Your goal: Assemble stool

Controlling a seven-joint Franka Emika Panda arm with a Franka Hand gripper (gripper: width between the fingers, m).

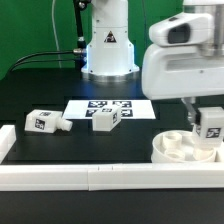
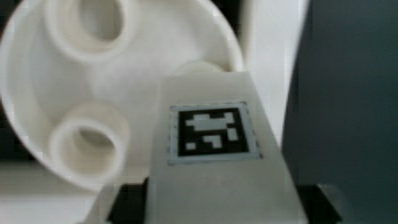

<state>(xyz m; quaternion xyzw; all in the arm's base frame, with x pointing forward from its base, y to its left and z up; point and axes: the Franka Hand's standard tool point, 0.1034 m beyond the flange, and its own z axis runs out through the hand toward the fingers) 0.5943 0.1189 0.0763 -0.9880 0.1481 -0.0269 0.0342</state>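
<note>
Wrist view shows my gripper (image 2: 217,208) closed narrow on a leg (image 2: 217,140). My fingers (image 2: 125,203) press its two sides, and its tag faces the camera. Behind the leg is the seat (image 2: 107,80), hollow side up, and one round hole (image 2: 84,140) is just beside the leg's far end.

In the exterior view, the gripper (image 1: 208,112) holds the leg (image 1: 211,127) over the seat (image 1: 185,148) at that view's right, close to the rail (image 1: 100,176). I cannot tell if the leg's end already touches the seat.

I judge the step is to put this leg into a hole. To do it well, I should first bring the end exactly above the hole and make the leg straight, then go down slowly. The seat lies loose, so a push from the side may slide it away; the force must go straight down. The grip should be firm, so the leg does not tilt between the fingers.

Two other legs (image 1: 45,121) lie well apart from the seat, one of them on the marker board (image 1: 80,104).
</note>
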